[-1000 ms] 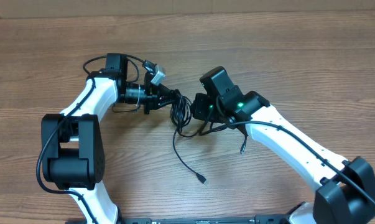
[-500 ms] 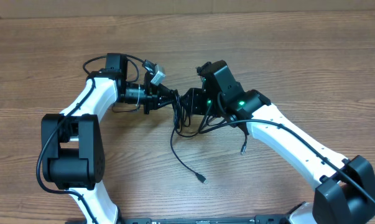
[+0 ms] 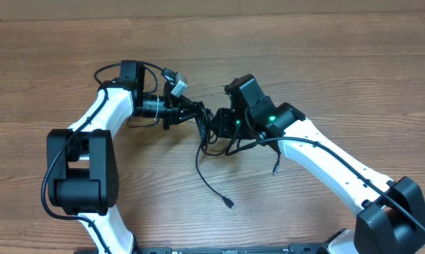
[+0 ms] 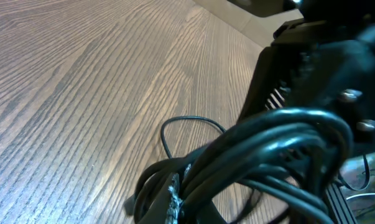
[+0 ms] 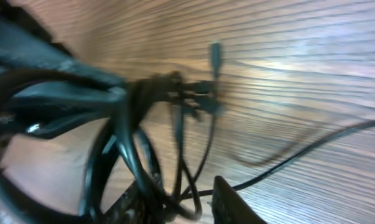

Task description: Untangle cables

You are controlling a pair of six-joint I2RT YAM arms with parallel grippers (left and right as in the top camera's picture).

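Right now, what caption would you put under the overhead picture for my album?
Left pincer shut on tangled black cables, right pincer close beside, above a wooden table.

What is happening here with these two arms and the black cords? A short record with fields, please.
surface: wooden table
cables: black, tangled between the two arms
left pincer: shut on the cables
right pincer: in the tangle; grip unclear, its view is blurred
loose end: one cord trails away from the tangle, its plug lying on the table
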